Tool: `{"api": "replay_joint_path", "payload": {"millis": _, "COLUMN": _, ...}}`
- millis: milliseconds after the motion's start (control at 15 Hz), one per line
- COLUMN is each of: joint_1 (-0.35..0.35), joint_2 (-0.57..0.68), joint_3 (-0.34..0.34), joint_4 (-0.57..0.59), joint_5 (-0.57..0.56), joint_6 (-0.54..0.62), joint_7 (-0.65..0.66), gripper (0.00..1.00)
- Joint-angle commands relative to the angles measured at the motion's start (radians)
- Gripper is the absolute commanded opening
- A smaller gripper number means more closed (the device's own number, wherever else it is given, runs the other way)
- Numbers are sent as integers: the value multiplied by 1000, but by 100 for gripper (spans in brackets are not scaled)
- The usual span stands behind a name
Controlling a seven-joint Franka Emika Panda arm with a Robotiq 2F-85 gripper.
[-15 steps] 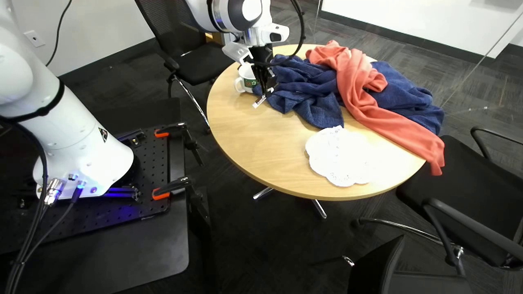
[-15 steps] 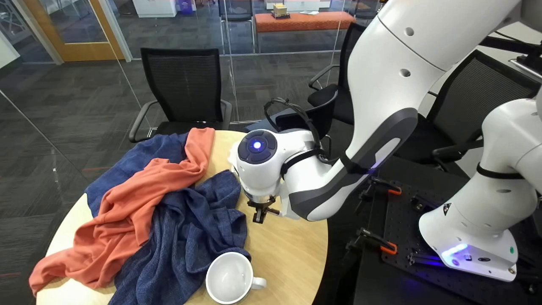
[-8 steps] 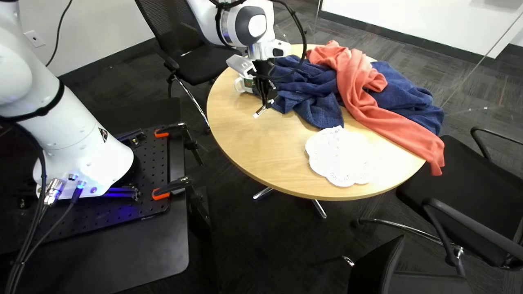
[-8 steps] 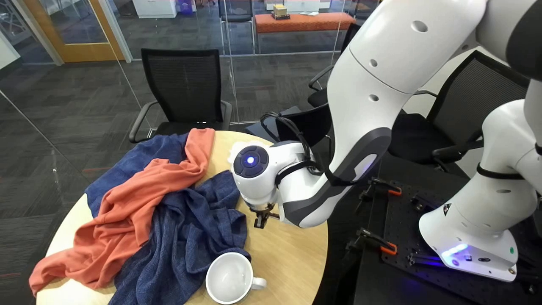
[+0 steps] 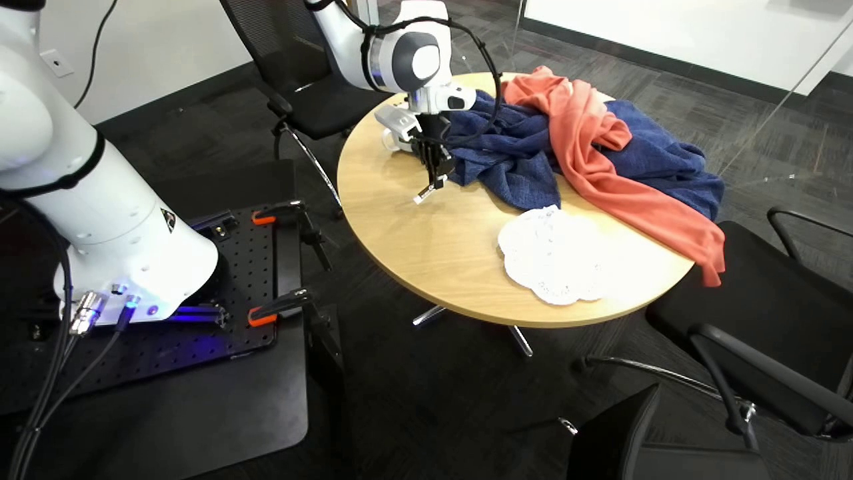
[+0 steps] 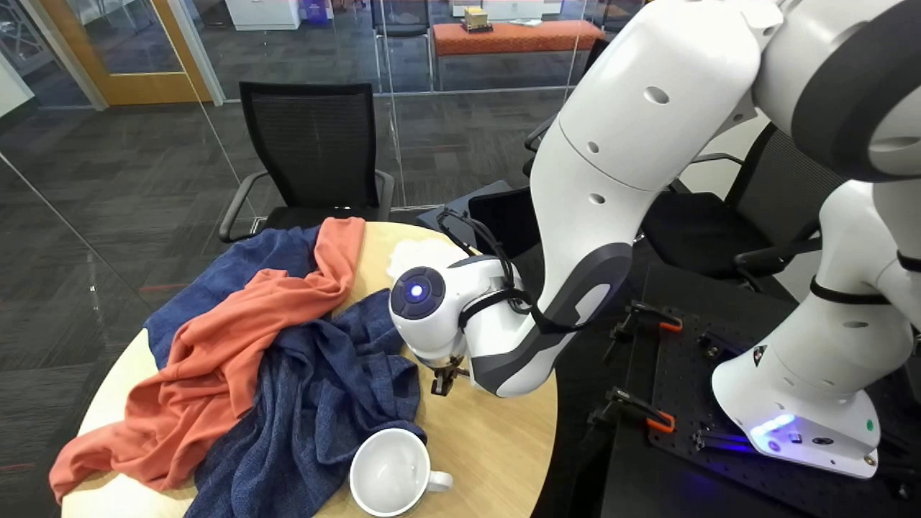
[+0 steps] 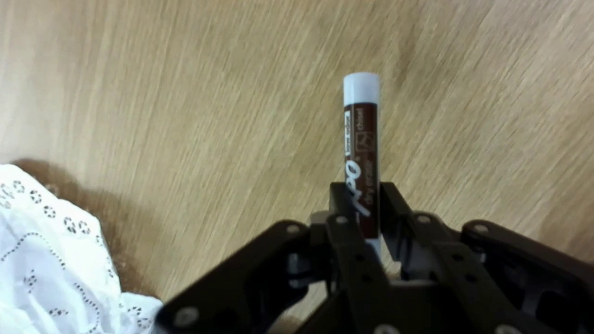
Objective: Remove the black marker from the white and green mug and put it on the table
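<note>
The gripper [image 7: 364, 199] had its jaws clamped on the black marker [image 7: 361, 139], whose white end stuck out past them. The table [image 5: 426, 260] lay below the jaws. In an exterior view the mug [image 6: 388, 471] stood in front of them, apart, with the blue cloth [image 6: 338, 388] close on their left.

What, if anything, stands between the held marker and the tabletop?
Nothing visible: in the wrist view the marker, held in the gripper, shows against bare table. The white cloth lies at that view's lower left, and the blue cloth lies to one side in both exterior views.
</note>
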Motion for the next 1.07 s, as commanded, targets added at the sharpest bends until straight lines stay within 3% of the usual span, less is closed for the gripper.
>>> {"api": "replay_joint_path", "payload": {"millis": 0, "joint_1": -16, "joint_2": 7, "joint_3": 13, "joint_4": 20, "joint_5": 24, "joint_6": -14, "joint_7": -24, "gripper": 51}}
{"api": "replay_joint_path", "payload": {"millis": 333, "joint_1": 3, "joint_2": -30, "joint_3": -4, "joint_4": -2, "joint_5": 5, "joint_6": 6, "joint_7": -8, "gripper": 90}}
{"api": "replay_joint_path", "payload": {"millis": 467, "joint_1": 7, "joint_2": -45, "joint_3": -6, "joint_4": -7, "joint_5": 1, "joint_6": 13, "joint_7": -4, "gripper": 100}}
{"api": "replay_joint_path", "payload": {"millis": 1000, "joint_1": 4, "joint_2": -22, "joint_3": 0, "joint_4": 15, "joint_5": 5, "joint_6": 7, "joint_7": -3, "gripper": 100}}
